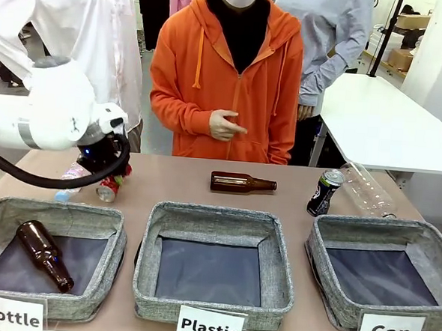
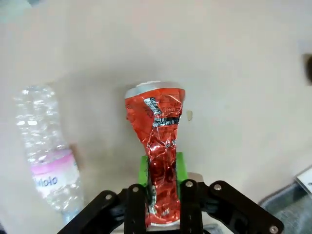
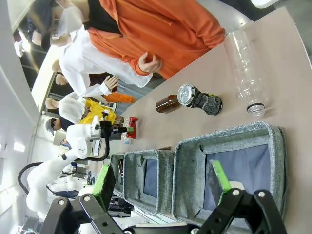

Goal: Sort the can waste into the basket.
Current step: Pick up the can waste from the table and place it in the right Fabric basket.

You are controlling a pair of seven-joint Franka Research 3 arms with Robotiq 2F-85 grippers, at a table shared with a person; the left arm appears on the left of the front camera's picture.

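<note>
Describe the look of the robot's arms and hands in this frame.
The left arm is glossy white with rounded joints and a grey band; a thick black cable loops under it. The left hand and right hand are black linkage fingers with silver screws and green pads.

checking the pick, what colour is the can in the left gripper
The can is red, silver-topped; left wrist view.

Robotics lab: white robot arm [image 1: 51,114], person in orange hoodie [image 1: 79,29]

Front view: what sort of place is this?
Likely an indoor lab or workshop staged for a waste-sorting trial: Bottle basket, Plastic basket and Can basket in a row on a tan table, a white table behind, and a person in orange standing close.
</note>
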